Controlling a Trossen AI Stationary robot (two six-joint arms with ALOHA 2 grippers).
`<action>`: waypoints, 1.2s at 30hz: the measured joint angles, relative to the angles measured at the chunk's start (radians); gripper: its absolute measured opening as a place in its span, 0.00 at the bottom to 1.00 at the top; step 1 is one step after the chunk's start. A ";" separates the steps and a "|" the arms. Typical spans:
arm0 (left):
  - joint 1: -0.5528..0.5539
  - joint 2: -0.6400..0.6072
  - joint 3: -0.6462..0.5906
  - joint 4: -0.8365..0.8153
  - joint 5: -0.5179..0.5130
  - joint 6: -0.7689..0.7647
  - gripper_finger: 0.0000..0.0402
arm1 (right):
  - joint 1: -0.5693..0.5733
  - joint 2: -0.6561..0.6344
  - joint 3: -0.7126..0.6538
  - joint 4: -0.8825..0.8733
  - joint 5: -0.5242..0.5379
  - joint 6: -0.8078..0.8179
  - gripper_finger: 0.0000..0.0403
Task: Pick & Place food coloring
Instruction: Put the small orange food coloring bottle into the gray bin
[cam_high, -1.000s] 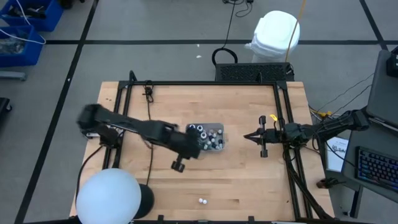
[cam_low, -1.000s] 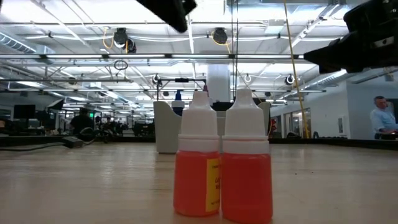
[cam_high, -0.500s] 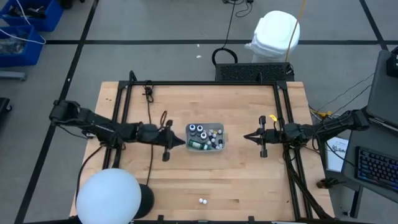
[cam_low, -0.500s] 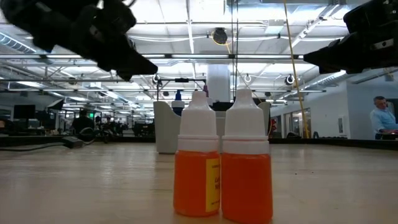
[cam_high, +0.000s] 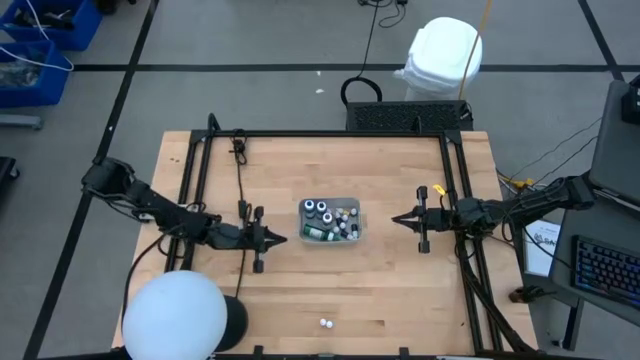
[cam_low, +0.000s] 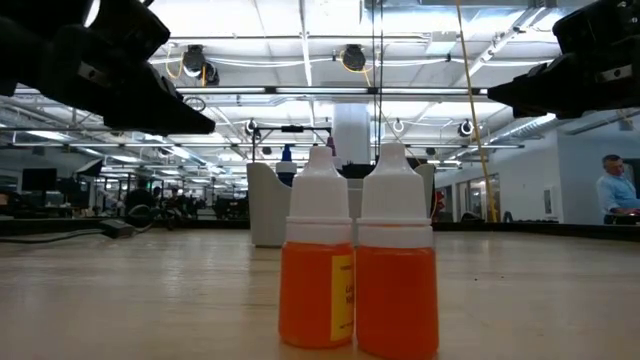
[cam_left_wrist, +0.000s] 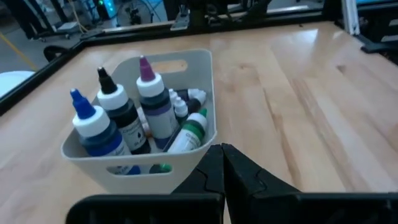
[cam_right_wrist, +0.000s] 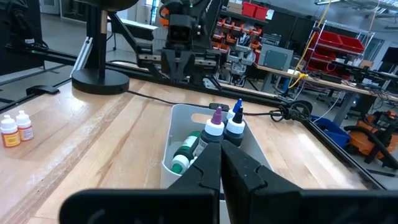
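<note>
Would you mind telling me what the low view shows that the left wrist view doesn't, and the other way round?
Only the low view shows two orange bottles with white caps, standing side by side on the table, and a person in the room behind. Only the left wrist view shows the tray's contents: dark bottles with blue, black and purple tips, and a green one lying tilted. Both share the wooden table and the left gripper, fingers shut.

food coloring bottles (cam_left_wrist: 134, 118): blue-, black-, purple-tipped upright, a green one tilted, small ones among them, in tray at table centre | two orange bottles (cam_low: 358, 255): white caps, upright, touching, at 6 o'clock near table edge
</note>
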 joint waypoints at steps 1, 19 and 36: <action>-0.008 0.000 -0.001 -0.003 -0.013 -0.001 0.00 | 0.000 0.000 0.000 0.000 0.000 0.000 0.00; -0.184 -0.168 0.001 -0.080 -0.228 0.132 0.01 | 0.000 0.000 0.000 0.051 -0.005 0.033 0.00; -0.038 -0.263 -0.098 -0.077 -0.003 0.086 0.01 | 0.000 0.001 0.000 0.050 -0.006 0.079 0.00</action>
